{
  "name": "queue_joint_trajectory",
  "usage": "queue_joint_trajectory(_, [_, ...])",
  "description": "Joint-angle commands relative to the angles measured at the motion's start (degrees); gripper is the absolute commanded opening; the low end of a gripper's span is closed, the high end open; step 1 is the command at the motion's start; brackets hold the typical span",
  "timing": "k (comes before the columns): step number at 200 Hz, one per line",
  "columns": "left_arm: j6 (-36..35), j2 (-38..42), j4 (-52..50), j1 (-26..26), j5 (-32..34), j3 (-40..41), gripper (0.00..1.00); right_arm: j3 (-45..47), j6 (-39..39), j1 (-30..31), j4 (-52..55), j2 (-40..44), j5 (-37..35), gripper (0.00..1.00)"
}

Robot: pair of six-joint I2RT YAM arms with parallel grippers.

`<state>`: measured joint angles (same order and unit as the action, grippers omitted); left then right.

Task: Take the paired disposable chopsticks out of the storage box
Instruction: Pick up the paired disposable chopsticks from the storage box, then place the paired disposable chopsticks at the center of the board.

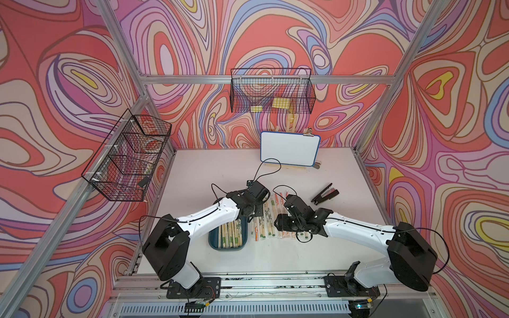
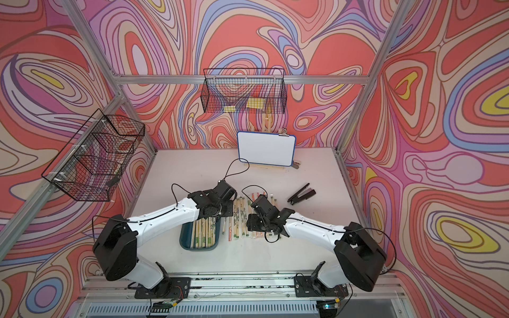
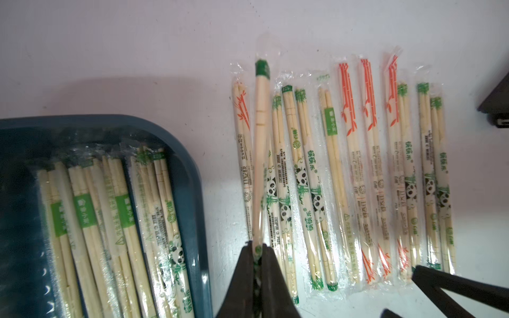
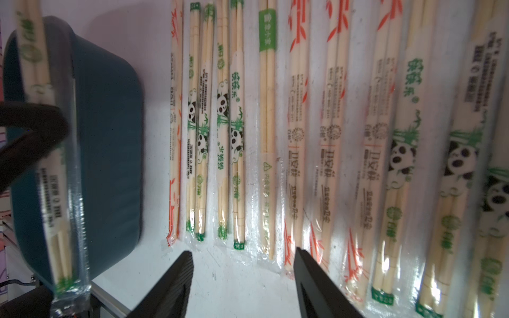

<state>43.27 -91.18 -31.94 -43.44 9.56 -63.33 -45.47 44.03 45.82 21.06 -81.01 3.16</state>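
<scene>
The storage box (image 1: 220, 246), a teal tray, sits front-centre on the table and holds several paired disposable chopsticks (image 3: 110, 214) in clear sleeves. More sleeved pairs lie in a row (image 1: 264, 220) on the table just right of the box (image 3: 181, 154). My left gripper (image 3: 257, 249) is shut on the middle of one green-tipped pair (image 3: 260, 124), which hangs lengthwise over the left end of that row, between box and row. My right gripper (image 4: 242, 253) is open and empty, low over the table at the near ends of the row (image 4: 303, 137).
A black stapler-like tool (image 1: 325, 194) lies right of the row. A small whiteboard (image 1: 290, 148) stands at the back of the table. Black wire baskets hang on the back wall (image 1: 271, 93) and the left frame (image 1: 129, 157). Both wrists are close together over the row.
</scene>
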Motion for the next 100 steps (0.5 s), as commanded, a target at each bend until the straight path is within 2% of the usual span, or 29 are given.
queue_joint_trajectory(1, [2.3, -2.6, 2.2, -0.1, 0.6, 0.1, 0.01, 1.4, 0.1, 0.0, 0.6, 1.6, -1.1, 0.64])
queue_joint_trajectory(53, [1.3, -6.1, 3.1, -0.1, 4.6, 1.3, 0.01, 2.0, 1.0, 0.0, -0.1, 1.9, -0.7, 0.64])
queue_joint_trajectory(100, [0.9, -9.2, 3.5, -0.2, 5.1, 1.1, 0.02, 0.6, 0.1, 0.0, 0.9, 1.3, -0.7, 0.64])
